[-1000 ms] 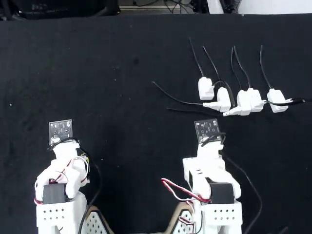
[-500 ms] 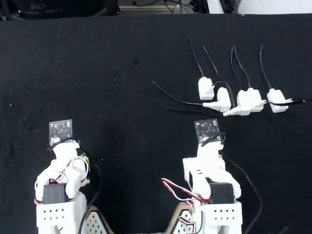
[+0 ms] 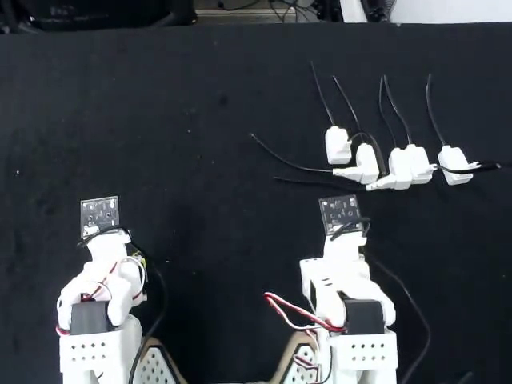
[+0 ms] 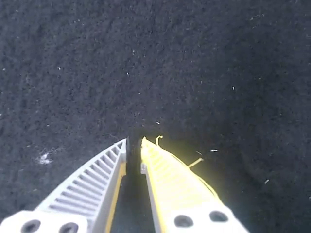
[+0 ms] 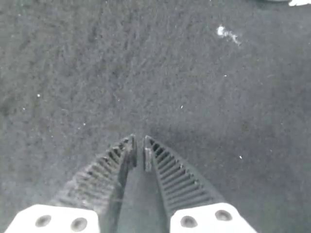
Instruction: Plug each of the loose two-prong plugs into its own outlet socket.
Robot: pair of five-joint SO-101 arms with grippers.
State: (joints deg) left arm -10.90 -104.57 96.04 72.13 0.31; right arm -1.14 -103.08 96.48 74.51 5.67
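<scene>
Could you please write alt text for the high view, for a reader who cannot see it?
A cluster of white plugs and sockets lies on a black table, toward the picture's far right. Two white arms sit folded at the near edge, neither touching the cluster.

Desk [image 3: 200,120]: black cloth from edge to edge, flecked with pale lint [image 5: 227,33].
Far right: a row of five white socket blocks [image 3: 408,166], packed close, some touching.
Plugs [image 3: 346,171]: white, lying tight against the row; can't tell if they're seated.
Cords [image 3: 324,96]: thin and black, running from the blocks toward the far edge.
Cables [image 3: 288,162]: three more snake away across the cloth.
Near edge: two white arm bases [image 3: 94,348], well apart.
</scene>
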